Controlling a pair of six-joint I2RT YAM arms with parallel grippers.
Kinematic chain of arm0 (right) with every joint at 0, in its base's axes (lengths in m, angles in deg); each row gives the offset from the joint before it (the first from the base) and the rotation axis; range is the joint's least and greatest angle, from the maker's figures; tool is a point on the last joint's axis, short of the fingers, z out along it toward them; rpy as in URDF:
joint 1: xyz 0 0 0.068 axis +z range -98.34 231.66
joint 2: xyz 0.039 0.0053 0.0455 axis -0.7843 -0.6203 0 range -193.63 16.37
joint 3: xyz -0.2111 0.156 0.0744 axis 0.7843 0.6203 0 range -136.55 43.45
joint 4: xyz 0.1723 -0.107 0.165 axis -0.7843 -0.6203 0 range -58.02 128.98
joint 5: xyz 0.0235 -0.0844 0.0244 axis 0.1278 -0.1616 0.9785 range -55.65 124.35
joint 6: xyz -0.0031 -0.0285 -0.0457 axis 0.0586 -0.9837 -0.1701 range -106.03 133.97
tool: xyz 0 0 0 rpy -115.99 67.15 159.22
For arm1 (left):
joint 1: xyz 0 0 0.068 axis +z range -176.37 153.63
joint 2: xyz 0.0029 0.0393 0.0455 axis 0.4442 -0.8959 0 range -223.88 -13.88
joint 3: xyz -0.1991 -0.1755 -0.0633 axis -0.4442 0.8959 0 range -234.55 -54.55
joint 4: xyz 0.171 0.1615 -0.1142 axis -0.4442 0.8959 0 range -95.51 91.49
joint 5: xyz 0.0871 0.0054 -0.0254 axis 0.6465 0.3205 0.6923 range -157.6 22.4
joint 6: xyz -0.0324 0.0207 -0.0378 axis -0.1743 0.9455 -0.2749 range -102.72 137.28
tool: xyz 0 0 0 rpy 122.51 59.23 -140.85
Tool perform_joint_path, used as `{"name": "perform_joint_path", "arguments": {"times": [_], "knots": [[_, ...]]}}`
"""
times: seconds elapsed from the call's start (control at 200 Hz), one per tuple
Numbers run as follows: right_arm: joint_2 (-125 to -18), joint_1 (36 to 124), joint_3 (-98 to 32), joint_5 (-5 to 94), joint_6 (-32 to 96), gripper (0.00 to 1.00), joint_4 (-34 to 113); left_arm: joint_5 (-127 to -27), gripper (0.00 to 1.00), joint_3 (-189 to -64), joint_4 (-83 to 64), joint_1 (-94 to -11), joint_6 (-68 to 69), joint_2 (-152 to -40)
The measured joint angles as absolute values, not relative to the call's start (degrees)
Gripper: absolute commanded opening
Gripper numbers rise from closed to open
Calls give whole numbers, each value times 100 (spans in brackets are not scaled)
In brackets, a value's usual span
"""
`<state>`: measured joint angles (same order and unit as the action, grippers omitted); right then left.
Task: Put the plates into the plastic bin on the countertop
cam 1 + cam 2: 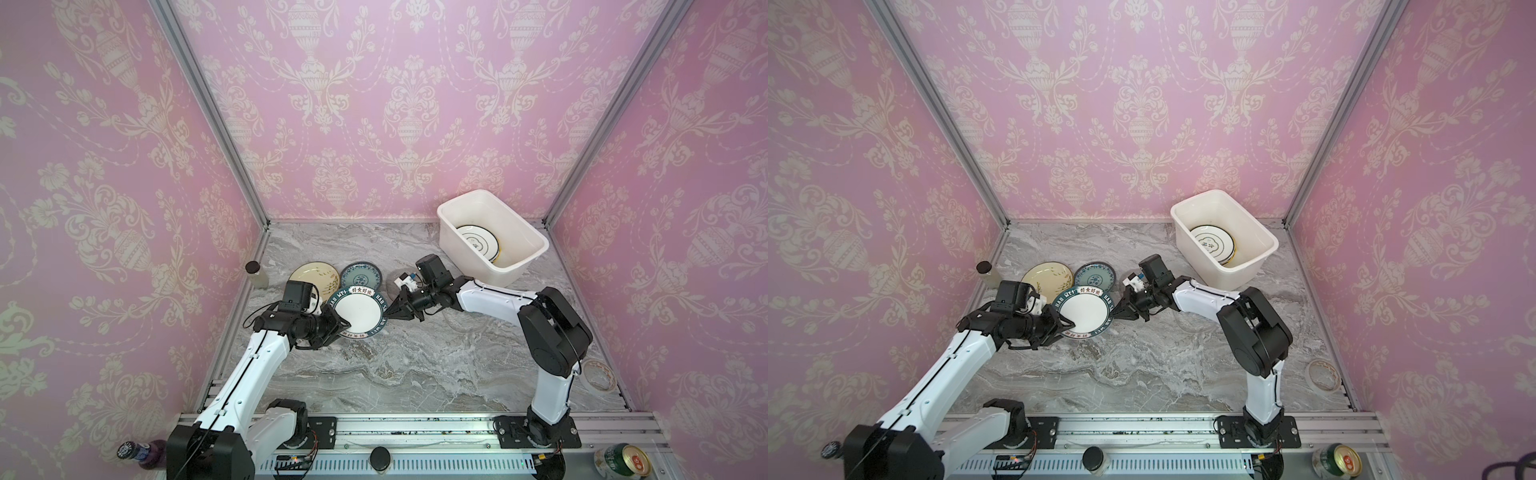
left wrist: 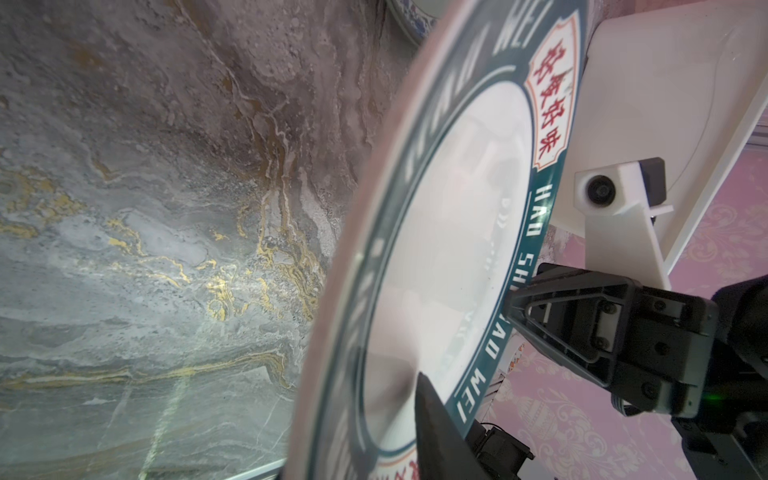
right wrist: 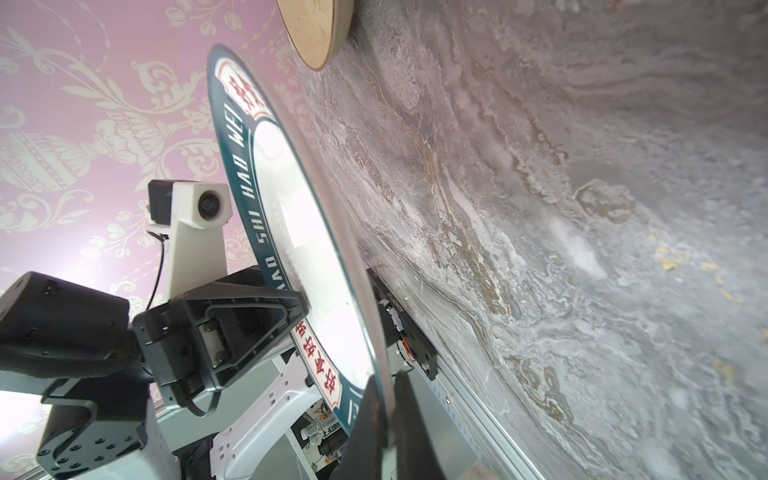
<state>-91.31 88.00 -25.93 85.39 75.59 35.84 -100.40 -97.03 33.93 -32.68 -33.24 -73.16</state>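
A white plate with a dark teal lettered rim (image 1: pixel 358 312) (image 1: pixel 1084 311) hangs tilted above the countertop (image 1: pixel 395 374), held by my right gripper alone. My left gripper (image 1: pixel 343 322) (image 2: pixel 407 386) is closing on its near-left rim, with one finger (image 2: pixel 432 415) lying on the white face and the other hidden behind the plate. My right gripper (image 1: pixel 390 312) (image 3: pixel 388 386) is shut on the opposite rim. A pale yellow plate (image 1: pixel 313 276) and a teal floral plate (image 1: pixel 360 274) lie behind. The plastic bin (image 1: pixel 523 266) at the back right holds a white dark-rimmed plate (image 1: pixel 478 241).
A dark-lidded jar (image 1: pixel 257 274) stands by the left wall. A tape roll (image 1: pixel 598 374) lies at the right edge. A can (image 1: pixel 623 461) and a bottle (image 1: pixel 137 453) sit beside the front aluminium rail (image 1: pixel 415 436).
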Motion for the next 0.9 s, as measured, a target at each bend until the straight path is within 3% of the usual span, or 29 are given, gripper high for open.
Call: {"name": "perform_joint_path", "arguments": {"times": [0.275,0.4,0.595,0.901], "knots": [[-9131,8736,-2427,8553,8009,0,3971,-10140,6,-9539,2940,-3237,-3779,-7032],[-9131,8728,-2418,8544,8119,13,4048,-10136,0,-9513,2831,-3237,-3945,-6930],[-9096,8743,-2375,8498,8418,44,4465,-10036,0,-9307,2392,-3250,-4494,-6678],[-8985,8817,-2154,8317,9437,49,6071,-9714,0,-8883,1375,-3255,-6039,-6228]]}}
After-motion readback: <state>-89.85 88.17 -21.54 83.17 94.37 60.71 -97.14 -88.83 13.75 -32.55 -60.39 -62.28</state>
